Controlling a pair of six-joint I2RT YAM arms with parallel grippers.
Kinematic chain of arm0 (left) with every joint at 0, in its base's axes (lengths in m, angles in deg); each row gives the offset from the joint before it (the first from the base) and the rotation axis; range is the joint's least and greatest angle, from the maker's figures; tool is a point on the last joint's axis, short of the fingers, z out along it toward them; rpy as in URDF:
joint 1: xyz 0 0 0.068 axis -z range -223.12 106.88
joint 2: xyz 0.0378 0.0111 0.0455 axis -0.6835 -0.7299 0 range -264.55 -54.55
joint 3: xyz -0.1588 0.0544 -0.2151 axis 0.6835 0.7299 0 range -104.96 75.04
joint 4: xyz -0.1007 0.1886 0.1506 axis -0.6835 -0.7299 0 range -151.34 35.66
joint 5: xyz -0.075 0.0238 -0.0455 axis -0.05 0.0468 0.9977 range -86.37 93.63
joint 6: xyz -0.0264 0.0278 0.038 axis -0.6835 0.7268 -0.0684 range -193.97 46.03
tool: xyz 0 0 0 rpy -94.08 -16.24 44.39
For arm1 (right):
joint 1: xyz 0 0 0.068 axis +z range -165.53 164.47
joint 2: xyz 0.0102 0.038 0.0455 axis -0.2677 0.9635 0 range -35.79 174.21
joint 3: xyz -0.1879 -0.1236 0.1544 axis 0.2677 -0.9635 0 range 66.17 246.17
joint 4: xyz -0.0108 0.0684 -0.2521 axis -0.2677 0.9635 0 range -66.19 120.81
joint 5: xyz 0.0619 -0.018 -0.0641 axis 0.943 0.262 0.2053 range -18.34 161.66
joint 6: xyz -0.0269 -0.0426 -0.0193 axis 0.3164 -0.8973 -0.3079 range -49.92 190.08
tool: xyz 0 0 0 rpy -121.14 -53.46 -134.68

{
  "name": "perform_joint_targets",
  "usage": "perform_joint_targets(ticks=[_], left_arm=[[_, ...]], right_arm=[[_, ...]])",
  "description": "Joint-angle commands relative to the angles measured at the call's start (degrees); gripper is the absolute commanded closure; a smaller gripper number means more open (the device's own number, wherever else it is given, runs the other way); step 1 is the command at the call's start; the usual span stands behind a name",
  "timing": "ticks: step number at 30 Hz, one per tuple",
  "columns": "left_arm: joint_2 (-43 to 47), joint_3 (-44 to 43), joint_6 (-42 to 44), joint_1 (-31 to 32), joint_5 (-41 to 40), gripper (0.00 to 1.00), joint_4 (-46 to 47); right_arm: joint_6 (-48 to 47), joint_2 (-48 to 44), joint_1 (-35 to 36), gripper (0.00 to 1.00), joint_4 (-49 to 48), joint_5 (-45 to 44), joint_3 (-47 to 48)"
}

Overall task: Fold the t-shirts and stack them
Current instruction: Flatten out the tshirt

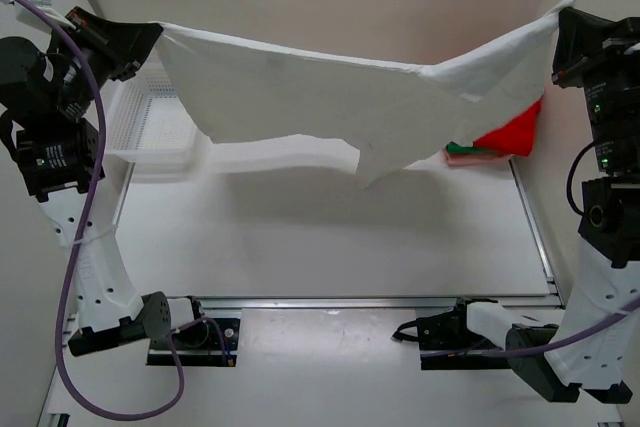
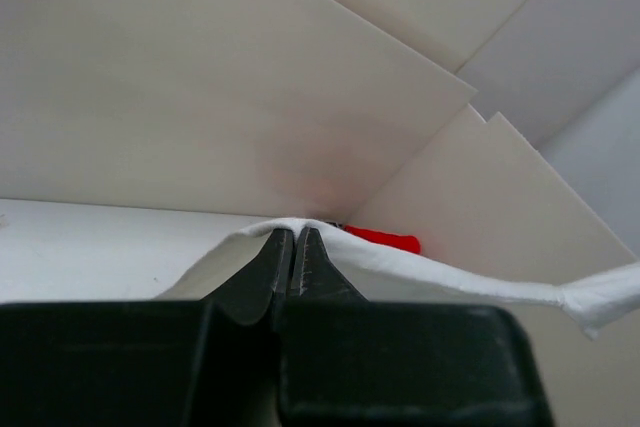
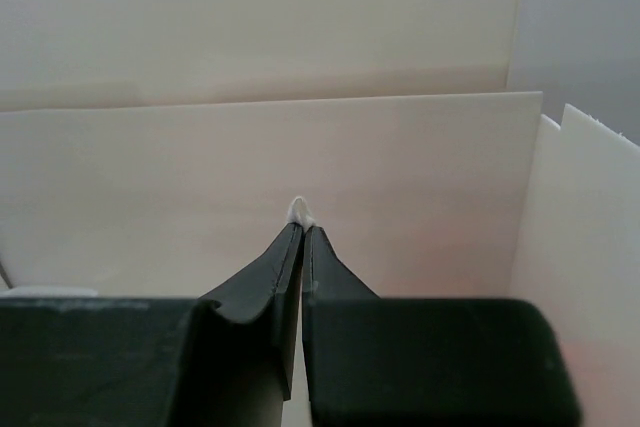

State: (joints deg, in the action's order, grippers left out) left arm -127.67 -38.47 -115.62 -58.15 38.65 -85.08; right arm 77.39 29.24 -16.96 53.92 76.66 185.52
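White shirt (image 1: 330, 97) hangs spread in the air above the desk (image 1: 300, 257), with its long axis running left to right between the two arms.

Top view: the left gripper (image 1: 150, 35) pinches one upper corner and the right gripper (image 1: 560, 22) the other. The cloth sags between them, and its lowest point hangs right of centre. A red shirt (image 1: 515, 132) lies on the far right of the desk, behind the hanging cloth. A basket (image 1: 150, 127) sits far left.

Left wrist view: the left gripper (image 2: 293, 237) is clamped on the white shirt (image 2: 450, 277), whose edge trails off to the right. The red shirt (image 2: 385, 239) shows beyond it.

Right wrist view: the right gripper (image 3: 302, 229) is closed on a small tuft of the white shirt (image 3: 298, 209).

Judgement: laying the shirt flat calls for both arms to lower together towards the bare desk below.
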Motion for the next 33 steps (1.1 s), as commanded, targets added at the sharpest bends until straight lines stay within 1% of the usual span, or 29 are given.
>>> perform_joint_targets(ticks=[1, 2, 4, 5, 7, 9, 10, 12, 13, 16, 18, 19, 20, 21, 22, 23, 25, 26, 27, 28, 29, 30, 32, 33], left_arm=[[0.26, -4.6, -2.03, 0.17, 0.22, 1.0, 2.79], [-0.52, -6.61, -2.64, -0.09, -0.22, 1.0, 2.97], [-1.84, -7.24, -3.78, -0.79, 0.31, 1.0, 3.49], [-2.81, -6.03, -5.36, -1.75, 1.96, 1.0, 4.28], [-4.13, -1.55, -8.79, -2.63, 5.57, 1.0, 9.88], [-6.06, 5.2, -11.51, -2.64, 8.12, 1.0, 13.58], [-7.29, 8.45, -11.79, -2.81, 8.56, 1.0, 15.95], [-9.75, 10.93, -10.74, -2.82, 8.92, 1.0, 16.85], [-10.45, 11.82, -9.95, -2.47, 9.09, 1.0, 16.77], [-14.4, 12.79, -6.17, -1.94, 7.6, 1.0, 16.15], [-19.31, 10.52, -4.94, -1.94, 6.99, 1.0, 15.63], [-20.38, 9.72, -4.67, -1.94, 6.73, 1.0, 15.19], [-22.74, 7.02, -4.23, -1.94, 6.72, 1.0, 14.32], [-25.64, 2.9, -4.06, -2.46, 7.42, 1.0, 12.74], [-27.15, 0.34, -4.23, -2.72, 8.73, 1.0, 11.77], [-29.42, -5.26, -4.49, -3.25, 8.83, 1.0, 9.58], [-31.11, -14.42, -6.67, -4.48, 10.58, 1.0, 8.33], [-31.03, -15.5, -7.82, -5.44, 11.98, 1.0, 10.07], [-29.9, -14.64, -11.23, -6.58, 12.69, 1.0, 12.35], [-27.97, -12.8, -15.09, -7.81, 14.61, 1.0, 16.64], [-26.99, -12.18, -16.61, -9.22, 15.15, 1.0, 20.59], [-24.98, -10.52, -18.1, -10.45, 16.29, 1.0, 22.03], [-22.26, -8.66, -18.12, -10.37, 16.21, 1.0, 21.52], [-20.67, -6.83, -18.12, -9.85, 16.3, 1.0, 22.38]], right_arm=[[-2.13, -1.93, 0.99, 1.0, -2.16, -3.59, 2.73], [-1.95, -1.93, 1.17, 1.0, -2.33, -3.5, 2.82], [-2.39, -0.54, 2.3, 1.0, -2.6, -3.5, 3.78], [-3.09, 0.35, 3.09, 1.0, -2.77, -3.76, 3.78], [-3.53, 2.63, 3.63, 1.0, -2.69, -3.06, 3.35], [-3.18, 6.49, 2.76, 1.0, -3.39, -0.44, 1.34], [-1.96, 7.99, 1.53, 1.0, -4.17, 2.8, -0.5], [0.32, 10.88, -1.45, 1.0, -5.93, 7.98, -3.67], [1.38, 11.95, -1.82, 1.0, -6.02, 9.58, -5.16], [-0.97, 16.96, 0.89, 1.0, -6.12, 7.41, -5.36], [-1.51, 21.43, 1.16, 0.99, -6.82, 7.4, -4.31], [-1.16, 22.41, 1.08, 1.0, -6.56, 8.09, -2.82], [-1.16, 24.42, 0.99, 1.0, -6.81, 8.28, -0.98], [-1.85, 26.7, 1.08, 1.0, -5.95, 7.93, 0.78], [-2.12, 27.42, 0.82, 1.0, -4.89, 7.75, 4.71], [-2.3, 29.17, 0.29, 1.0, -4.1, 7.84, 9.01], [-1.87, 30.32, -1.37, 1.0, -4.35, 8.89, 13.08], [-0.3, 29.46, -2.86, 1.0, -6.44, 9.76, 13.45], [0.76, 28.32, -4.35, 1.0, -7.16, 11.86, 13.63], [2.78, 26.83, -6.37, 1.0, -8.73, 13.88, 13.8], [4.8, 26.2, -7.61, 1.0, -9.36, 14.69, 13.28], [5.25, 24.28, -10.14, 1.0, -10.41, 16.09, 12.93], [7.97, 21.37, -13.84, 1.0, -12.0, 18.82, 8.82], [7.89, 19.8, -14.56, 1.0, -11.83, 18.56, 7.14]])
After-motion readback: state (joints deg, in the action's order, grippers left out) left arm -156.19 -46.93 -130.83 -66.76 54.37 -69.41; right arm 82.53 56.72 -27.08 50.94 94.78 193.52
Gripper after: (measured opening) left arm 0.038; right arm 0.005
